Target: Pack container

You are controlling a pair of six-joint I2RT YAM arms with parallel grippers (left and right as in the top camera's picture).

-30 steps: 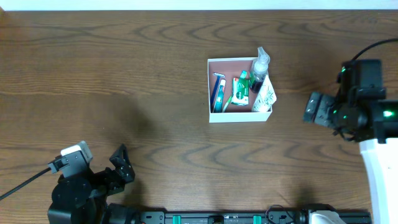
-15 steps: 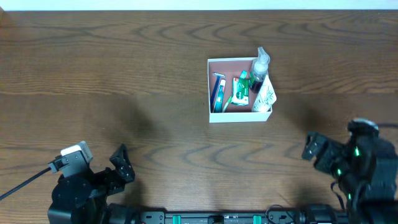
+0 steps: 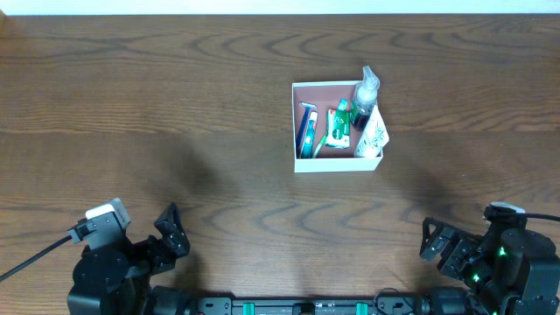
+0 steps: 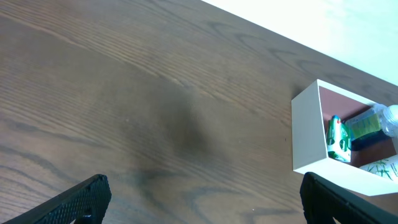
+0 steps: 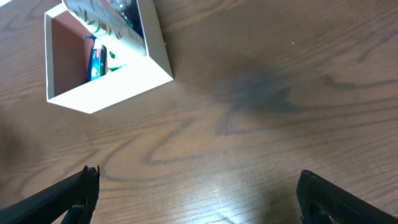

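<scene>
**Both jaws wide and empty, container well clear of both**

Count: two grippers, one container, four kinds of item in it.

- Left gripper [image 4: 205, 183]: jaws spread wide, nothing between them, touching nothing. Only bare table [image 3: 175, 105] shows between the fingers in the wrist view.
- Right gripper [image 5: 199, 186]: same state. Jaws fully spread, no load, no contact.
- Both grippers sit at the near edge of the table, left one at the left corner, right one at the right corner.
- Container [image 3: 337, 163]: upright on the table, right of centre and toward the far side, well apart from both grippers. It is ahead and to the right of the left jaws, ahead and to the left of the right jaws.
- Inside:
  - two blue items [image 3: 306, 127] along the left wall
  - green packet [image 3: 338, 127] in the middle, can't tell whether one or two
  - one clear-topped bottle [image 3: 366, 87] at the far right corner, sticking out over the rim
  - one white tube [image 3: 374, 133] leaning on the right wall
</scene>
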